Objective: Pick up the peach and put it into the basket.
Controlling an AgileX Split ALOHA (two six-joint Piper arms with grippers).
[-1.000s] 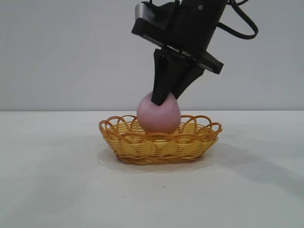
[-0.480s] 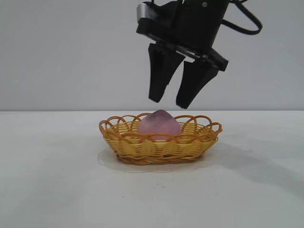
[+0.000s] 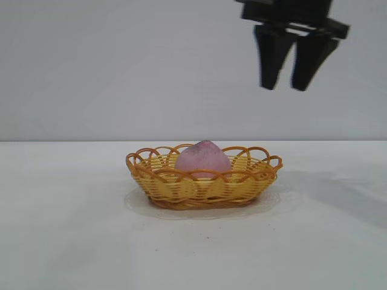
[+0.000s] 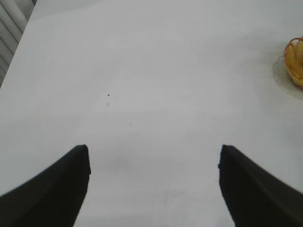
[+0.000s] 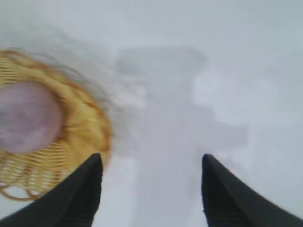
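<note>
The pink-mauve peach (image 3: 203,159) lies inside the yellow woven basket (image 3: 181,187) at the middle of the white table, its pointed top just above the looped rim. My right gripper (image 3: 285,87) hangs open high above and to the right of the basket, with nothing between its black fingers. In the right wrist view the peach (image 5: 26,116) and basket (image 5: 87,130) sit off to one side of that open gripper (image 5: 151,158). The left gripper (image 4: 154,149) is open over bare table, with only the basket's edge (image 4: 296,61) in its view.
The white table (image 3: 72,229) spreads wide on both sides of the basket and in front of it. A plain grey wall (image 3: 91,66) stands behind. The right arm's shadow (image 5: 175,118) falls on the table beside the basket.
The right gripper opened and let go of the peach, which settled lower into the basket. The gripper then rose and moved to the right. The left gripper has not moved.
</note>
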